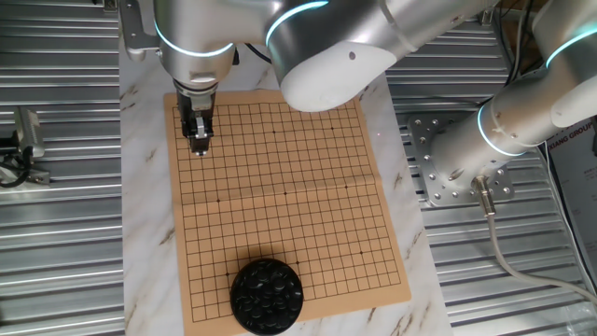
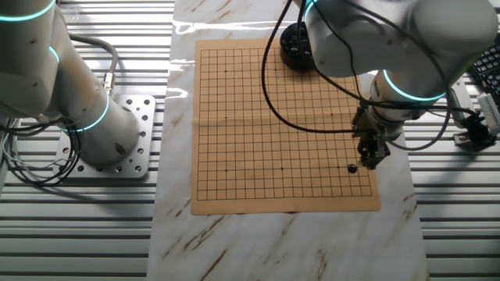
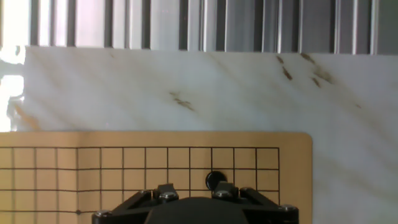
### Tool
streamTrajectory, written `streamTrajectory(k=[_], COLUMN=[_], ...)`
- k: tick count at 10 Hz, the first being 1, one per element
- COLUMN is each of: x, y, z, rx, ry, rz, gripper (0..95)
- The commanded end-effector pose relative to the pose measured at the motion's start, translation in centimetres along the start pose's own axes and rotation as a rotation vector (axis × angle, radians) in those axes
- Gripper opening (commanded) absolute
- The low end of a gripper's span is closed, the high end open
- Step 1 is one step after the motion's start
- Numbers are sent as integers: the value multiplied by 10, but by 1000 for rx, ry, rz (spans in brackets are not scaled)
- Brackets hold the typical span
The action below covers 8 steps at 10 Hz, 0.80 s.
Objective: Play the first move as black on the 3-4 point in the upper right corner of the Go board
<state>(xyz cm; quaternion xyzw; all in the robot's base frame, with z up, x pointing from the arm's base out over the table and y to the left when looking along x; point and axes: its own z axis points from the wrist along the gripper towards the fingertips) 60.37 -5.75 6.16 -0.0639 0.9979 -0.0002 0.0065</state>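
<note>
The small black stone [image 2: 352,168] lies on the wooden Go board [image 2: 273,117], near the corner by the marble edge. In the hand view the stone [image 3: 215,180] sits on a grid line between two crossings, a few lines in from the board's corner [image 3: 292,140]. It lies just beyond my right finger [image 3: 224,190]. My gripper [image 2: 369,161] hovers right beside the stone, fingers apart and holding nothing. In one fixed view the gripper [image 1: 199,145] stands over the board [image 1: 280,187] and hides the stone. The gripper [image 3: 194,191] shows at the bottom edge of the hand view.
A round black bowl [image 1: 267,296] full of black stones sits at the board's opposite end, partly hidden by my arm in the other fixed view [image 2: 294,45]. A second arm's base [image 1: 457,168] stands beside the marble slab [image 3: 186,87]. Ribbed metal surrounds the slab.
</note>
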Motion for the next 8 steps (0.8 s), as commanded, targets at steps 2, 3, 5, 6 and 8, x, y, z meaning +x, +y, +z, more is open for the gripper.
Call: streamTrajectory(k=[2,3,5,6,8], x=[0,0,0,0,0], y=[0,0,0,0,0], z=[0,0,0,0,0], rx=[-7,-9,-12,-14,-16], ry=[-1,-2,-3,-4,-5], rz=[-11,-13,-13,-13,-13], gripper=[570,570,570,380,380])
